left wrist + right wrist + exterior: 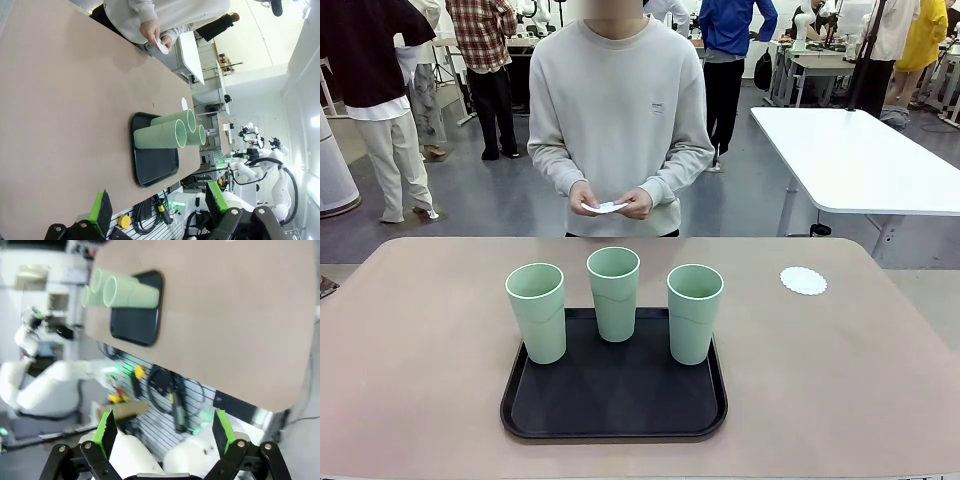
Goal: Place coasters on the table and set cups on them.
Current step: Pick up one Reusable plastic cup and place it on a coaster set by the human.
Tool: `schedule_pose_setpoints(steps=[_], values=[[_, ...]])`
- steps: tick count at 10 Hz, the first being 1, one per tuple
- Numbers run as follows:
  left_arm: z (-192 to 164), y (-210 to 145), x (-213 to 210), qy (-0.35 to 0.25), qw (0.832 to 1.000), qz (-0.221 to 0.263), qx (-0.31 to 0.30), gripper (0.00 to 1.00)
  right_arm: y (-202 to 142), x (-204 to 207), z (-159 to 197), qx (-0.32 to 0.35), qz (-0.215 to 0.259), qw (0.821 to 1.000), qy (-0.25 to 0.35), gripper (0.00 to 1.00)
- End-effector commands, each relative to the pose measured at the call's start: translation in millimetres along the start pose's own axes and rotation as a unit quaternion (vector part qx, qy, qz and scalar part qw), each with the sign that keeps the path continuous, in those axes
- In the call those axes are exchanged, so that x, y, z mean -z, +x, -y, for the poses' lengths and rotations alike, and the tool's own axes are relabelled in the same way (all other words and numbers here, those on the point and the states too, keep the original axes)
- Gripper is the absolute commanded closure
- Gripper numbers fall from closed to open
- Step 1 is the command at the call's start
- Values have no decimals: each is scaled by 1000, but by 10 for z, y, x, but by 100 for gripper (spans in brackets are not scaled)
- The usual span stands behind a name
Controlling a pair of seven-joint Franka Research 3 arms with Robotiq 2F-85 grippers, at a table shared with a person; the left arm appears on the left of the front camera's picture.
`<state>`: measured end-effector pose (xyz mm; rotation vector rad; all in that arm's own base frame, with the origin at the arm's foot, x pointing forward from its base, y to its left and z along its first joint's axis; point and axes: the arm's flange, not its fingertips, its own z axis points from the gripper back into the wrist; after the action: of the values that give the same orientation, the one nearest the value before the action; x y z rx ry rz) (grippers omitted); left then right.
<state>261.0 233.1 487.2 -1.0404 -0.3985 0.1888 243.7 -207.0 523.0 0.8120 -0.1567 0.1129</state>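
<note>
- While the person [620, 110] at the far side of the bench [420, 350] holds white coasters [605, 208] between both hands [638, 204], the step in hand looks to be the laying of coasters. How many are held cannot be told.
- One laid coaster [803, 281] lies flat on the bench toward the robot's right, well apart from the black tray [613, 418].
- The three cups [613, 292] stand upright in a row on the tray, none yet on a coaster.
- The left tool [159, 205] is spread wide with nothing between its fingers, hanging back off the near edge of the bench.
- The right tool [164, 432] is likewise spread and empty, also back from the bench.
- By this reading the task is at an early stage, with one disc down and no cup set.
- The next move probably calls for more coasters on bare bench. After that, a spread tool would close around a cup's side, lift it clear of the tray rim and set its base centred on a disc.
- The thin paper may shift if nudged.
</note>
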Motion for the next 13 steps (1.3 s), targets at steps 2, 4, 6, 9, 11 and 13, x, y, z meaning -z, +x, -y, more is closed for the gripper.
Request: schedule_pose_setpoints(steps=[2, 4, 6, 9, 11, 13], values=[[6, -11, -13, -6, 1000, 1, 0, 0, 838, 110, -700, -183, -71, 965, -173, 0], [6, -11, -13, -6, 1000, 1, 0, 0, 1009, 702, -1165, -296, -136, 931, -164, 0], [6, -11, -13, -6, 1000, 1, 0, 0, 1128, 1326, -1432, -353, -124, 923, -92, 0], [6, -11, -13, -6, 1000, 1, 0, 0, 1149, 1907, -1394, -363, -90, 928, 0, 0], [6, -11, -13, -6, 1000, 1, 0, 0, 1106, 2179, -1281, -382, -70, 922, -4, 0], [6, -11, -13, -6, 1000, 1, 0, 0, 1115, 2079, -1353, -363, -87, 928, -3, 0]])
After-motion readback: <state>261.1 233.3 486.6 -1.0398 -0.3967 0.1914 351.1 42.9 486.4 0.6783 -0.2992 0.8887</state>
